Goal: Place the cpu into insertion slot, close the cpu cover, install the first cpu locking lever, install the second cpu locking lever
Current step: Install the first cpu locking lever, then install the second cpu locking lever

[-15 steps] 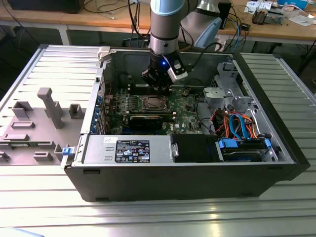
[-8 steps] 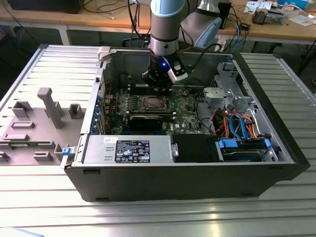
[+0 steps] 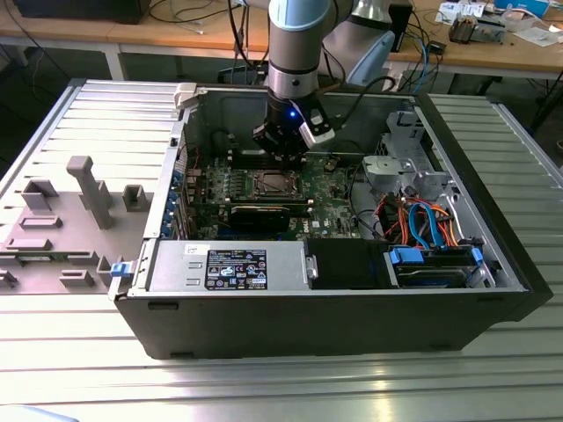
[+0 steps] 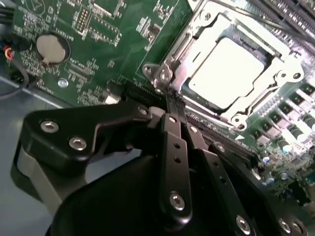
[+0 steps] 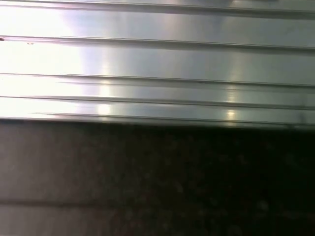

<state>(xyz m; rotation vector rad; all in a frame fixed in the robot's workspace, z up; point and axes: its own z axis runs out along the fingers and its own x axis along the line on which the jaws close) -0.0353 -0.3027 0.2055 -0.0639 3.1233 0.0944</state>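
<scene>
The cpu (image 4: 224, 71) lies flat in the insertion slot (image 3: 273, 183) on the green board, its silvery top showing through the cut-out of the cpu cover (image 4: 199, 35). That cover lies down flat around the chip. My gripper (image 4: 171, 98) is shut, its two black fingers (image 4: 172, 132) pressed together with nothing visible between them. Their tips rest at the socket's corner, right by the bent end of a thin metal locking lever (image 4: 165, 73). In the exterior view the gripper (image 3: 280, 149) hangs inside the open computer case, just behind the socket.
The grey power supply box (image 3: 229, 264) lines the case's front wall. A long black expansion card (image 3: 259, 214) sits in front of the socket. A drive cage with coloured cables (image 3: 422, 229) is at the exterior view's right. A coin battery (image 4: 51, 47) sits on the board.
</scene>
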